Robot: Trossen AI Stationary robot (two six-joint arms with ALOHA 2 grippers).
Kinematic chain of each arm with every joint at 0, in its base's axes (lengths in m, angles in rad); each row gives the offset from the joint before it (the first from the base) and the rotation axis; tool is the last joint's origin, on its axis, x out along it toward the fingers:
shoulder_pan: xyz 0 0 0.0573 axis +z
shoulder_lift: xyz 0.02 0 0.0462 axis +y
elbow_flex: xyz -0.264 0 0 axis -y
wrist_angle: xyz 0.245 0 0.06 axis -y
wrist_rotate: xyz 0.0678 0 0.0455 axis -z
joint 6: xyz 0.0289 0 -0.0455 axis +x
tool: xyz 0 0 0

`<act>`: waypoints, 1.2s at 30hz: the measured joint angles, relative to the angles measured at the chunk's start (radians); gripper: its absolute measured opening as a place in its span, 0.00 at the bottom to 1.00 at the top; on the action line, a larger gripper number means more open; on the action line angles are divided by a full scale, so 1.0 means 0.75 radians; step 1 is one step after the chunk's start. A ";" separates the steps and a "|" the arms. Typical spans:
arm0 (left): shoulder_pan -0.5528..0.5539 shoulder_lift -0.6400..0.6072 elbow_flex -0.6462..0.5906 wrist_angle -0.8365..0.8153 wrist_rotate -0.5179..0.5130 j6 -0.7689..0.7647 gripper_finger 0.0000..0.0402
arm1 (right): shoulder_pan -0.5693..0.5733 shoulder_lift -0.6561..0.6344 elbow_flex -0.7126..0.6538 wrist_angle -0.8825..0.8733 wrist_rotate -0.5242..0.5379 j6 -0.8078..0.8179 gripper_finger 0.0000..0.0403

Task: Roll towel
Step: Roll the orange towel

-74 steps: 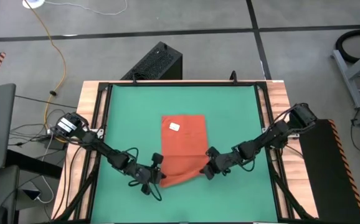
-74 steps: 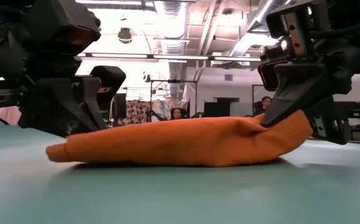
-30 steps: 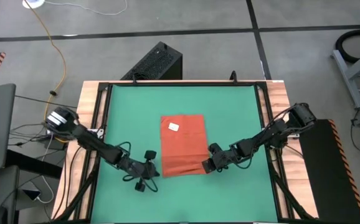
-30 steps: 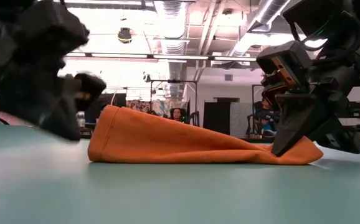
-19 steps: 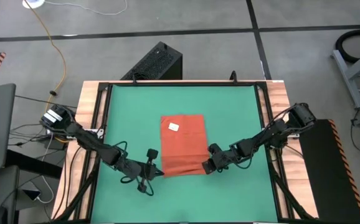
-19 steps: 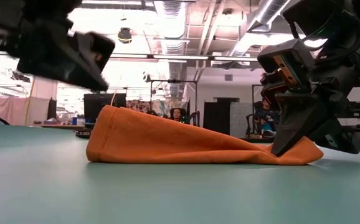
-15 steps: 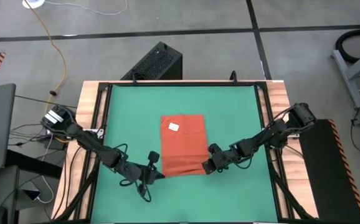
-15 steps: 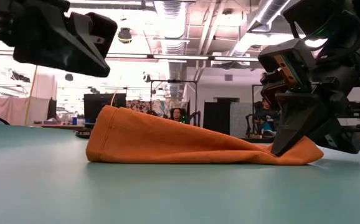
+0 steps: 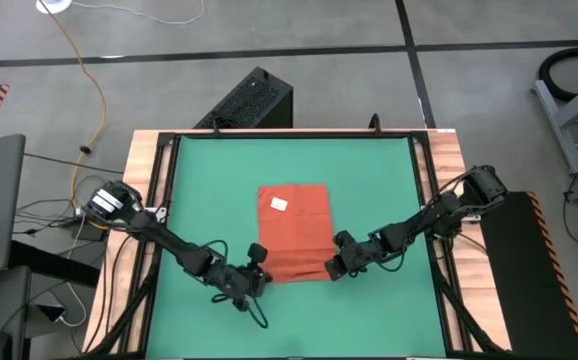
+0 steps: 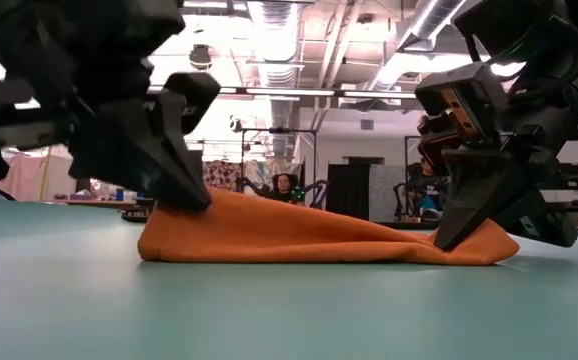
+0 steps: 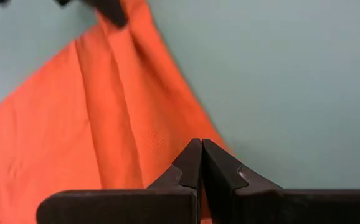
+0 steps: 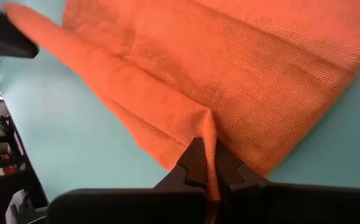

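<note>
- High view: the towel (image 9: pixel 294 233), a plain orange-red cloth with a small white tag (image 9: pixel 279 204), lay flat near the middle of the green mat (image 9: pixel 369 170), with its near edge between the two arms.
- The right gripper (image 9: pixel 331 268) sat at the towel's near right corner. In the right wrist view its fingers were closed, with a ridge of cloth pinched between them.
- The left gripper (image 9: pixel 259 272) sat at the near left corner. In the left wrist view its fingers (image 11: pixel 186 163) were pressed fully together at the cloth's edge. They appeared to hold nothing, though the contact point was hidden.
- Low view: the towel (image 10: pixel 309 240) sagged in soft folds, higher at the left gripper's side and flat at the right.
- The cloth looked light, limp and not fragile. It would likely bunch rather than roll cleanly unless both near corners were gripped evenly.
- No containers were on the table.
</note>
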 joint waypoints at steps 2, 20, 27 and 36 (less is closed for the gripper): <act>0.003 0.002 -0.011 -0.023 -0.016 -0.032 0.00 | 0.001 0.000 0.000 0.000 0.005 -0.023 0.04; 0.047 0.002 -0.043 -0.026 0.045 -0.136 0.00 | 0.076 -0.003 0.000 0.018 0.162 -0.203 0.27; 0.052 0.001 -0.043 -0.059 0.061 -0.169 0.00 | 0.086 -0.003 0.001 0.023 0.218 -0.238 0.42; 0.053 0.001 -0.043 -0.089 0.069 -0.201 0.00 | 0.085 -0.053 0.001 0.016 0.258 -0.369 0.48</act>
